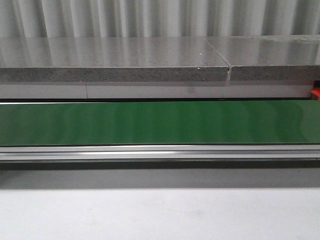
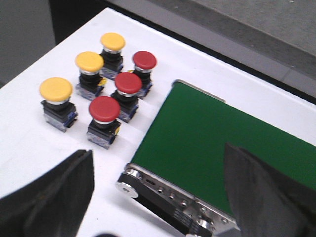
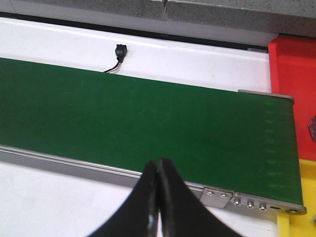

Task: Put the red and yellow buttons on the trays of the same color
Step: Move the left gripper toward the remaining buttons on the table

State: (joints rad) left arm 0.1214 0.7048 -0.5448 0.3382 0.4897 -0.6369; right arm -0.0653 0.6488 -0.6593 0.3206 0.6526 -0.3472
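In the front view, a long green conveyor belt runs across on an aluminium frame, with a white table surface before it; neither gripper shows here.

In the left wrist view, the left gripper is spread wide and holds nothing, its black fingers straddling the belt's end roller. Beyond the fingers, on the white table, stand three yellow mushroom-head push buttons and three red mushroom-head push buttons, clustered beside the belt.

In the right wrist view, the right gripper is pressed closed and empty over the belt's near rail. Past the belt's end lie a red plastic tray and a yellow plastic tray. A small black connector lies beyond the belt.
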